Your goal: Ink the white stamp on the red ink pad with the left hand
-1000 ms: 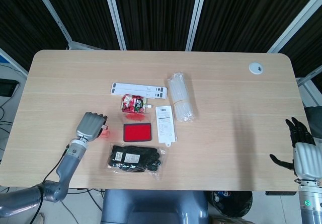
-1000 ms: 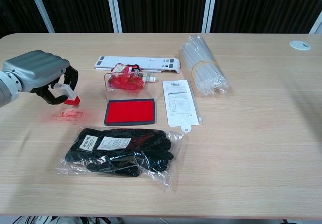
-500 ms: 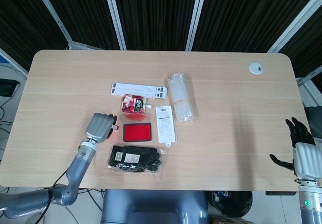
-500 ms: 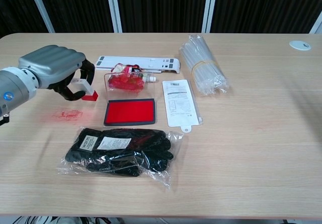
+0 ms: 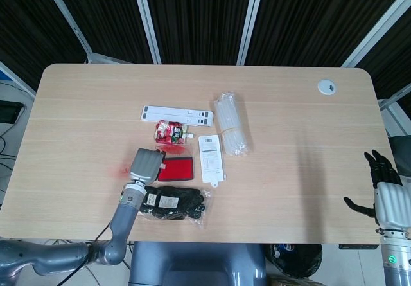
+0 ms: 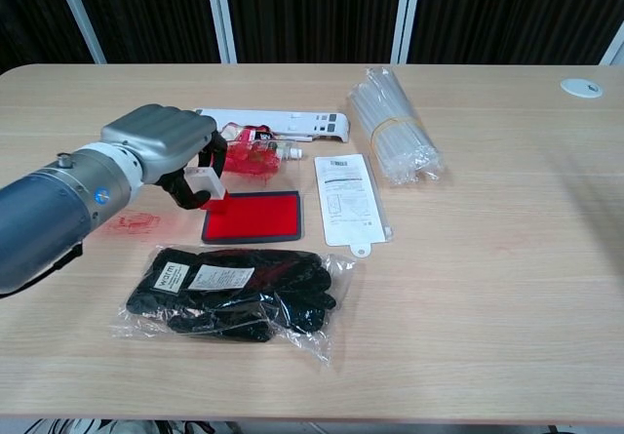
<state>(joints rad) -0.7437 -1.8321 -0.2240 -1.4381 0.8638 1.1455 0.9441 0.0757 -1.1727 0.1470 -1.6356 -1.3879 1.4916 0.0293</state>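
Note:
My left hand (image 6: 164,143) grips the white stamp (image 6: 209,182), whose red base sits at the left edge of the red ink pad (image 6: 258,216). In the head view the left hand (image 5: 145,164) covers the stamp and the left end of the ink pad (image 5: 180,169). I cannot tell whether the stamp touches the pad. My right hand (image 5: 383,183) hangs off the table's right front corner, fingers spread, holding nothing.
A red ink smear (image 6: 134,222) marks the table left of the pad. A bag of black gloves (image 6: 234,291) lies in front of the pad. Behind it are a red packet (image 6: 249,156) and a white strip (image 6: 273,121). A label card (image 6: 349,196) and bundled clear tubes (image 6: 393,122) lie to the right.
My left hand has carried the stamp rightward from above the ink smear to the left edge of the red ink pad. The right hand has not moved.

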